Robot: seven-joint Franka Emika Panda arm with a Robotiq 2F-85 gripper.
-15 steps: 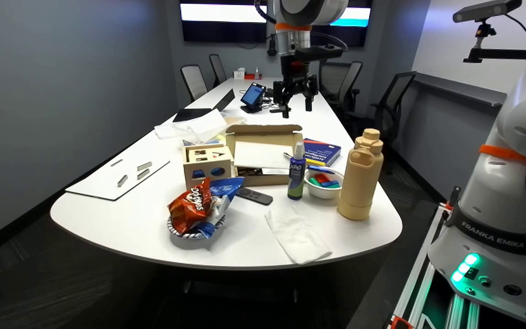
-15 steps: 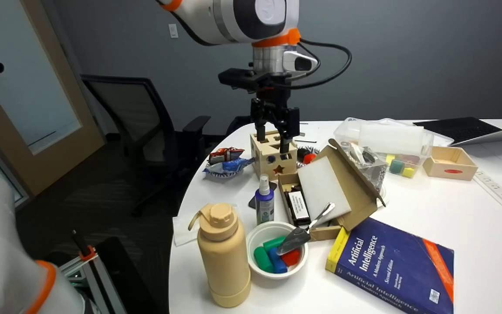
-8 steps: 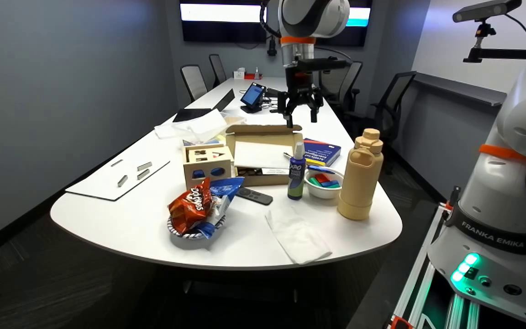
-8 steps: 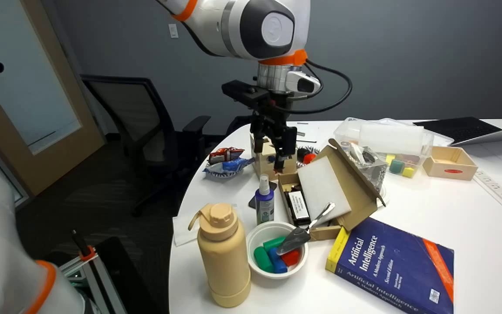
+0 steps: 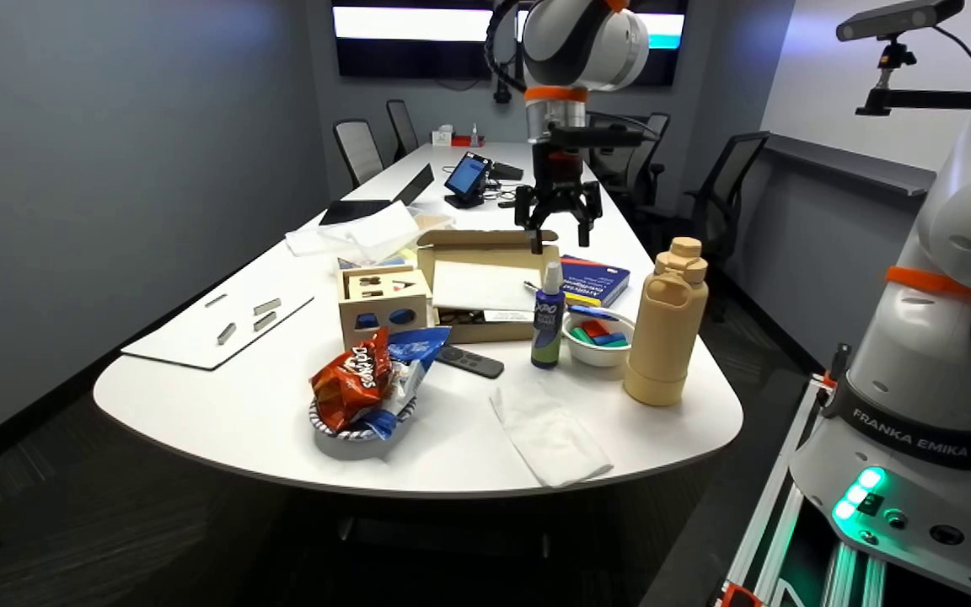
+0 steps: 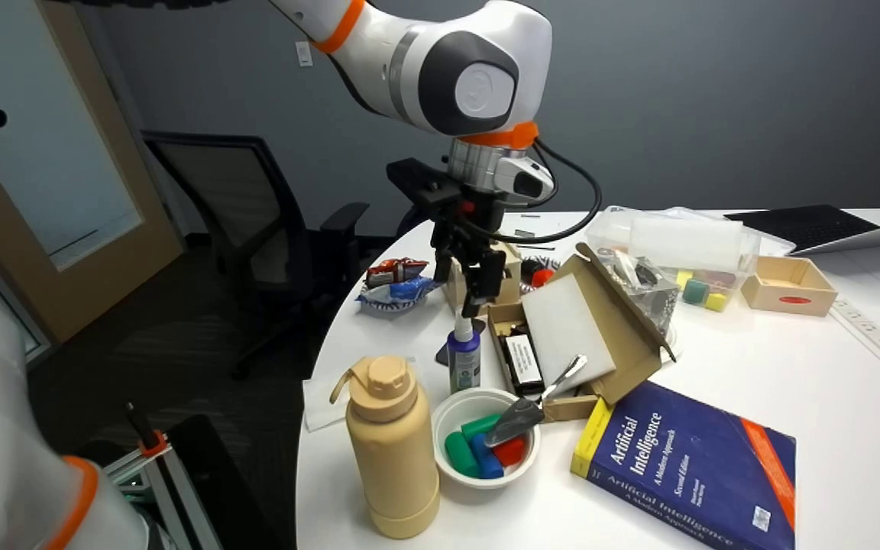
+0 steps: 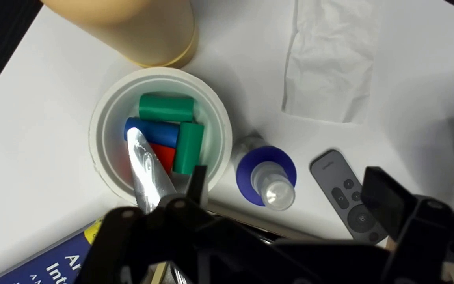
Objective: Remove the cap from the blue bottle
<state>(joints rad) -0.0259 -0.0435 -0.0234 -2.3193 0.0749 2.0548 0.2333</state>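
The blue bottle [image 5: 547, 327] stands upright on the table in both exterior views [image 6: 464, 363]; it has a green label band. Its cap [image 5: 552, 277] is a narrow, clear whitish top, still on the bottle. In the wrist view the cap [image 7: 278, 195] and the bottle's blue shoulder [image 7: 246, 179] show from above, between the two fingers. My gripper [image 5: 560, 242] is open and empty, pointing down, with its fingertips above the cap's height. In an exterior view the gripper [image 6: 455, 295] has one fingertip overlapping the cap's upper end; contact cannot be told.
A white bowl [image 7: 100, 161] with coloured blocks and a metal server stands close beside the bottle. The tan bottle [image 5: 667, 329], a remote [image 7: 335, 177], an open cardboard box [image 6: 554, 412], a wooden shape box [image 5: 384, 312], a snack basket [image 5: 359, 434] and a book [image 6: 692, 466] surround it.
My gripper has moved down and closer to the blue bottle, and a little to the right in an exterior view. It stays open. The bottle and cap have not moved.
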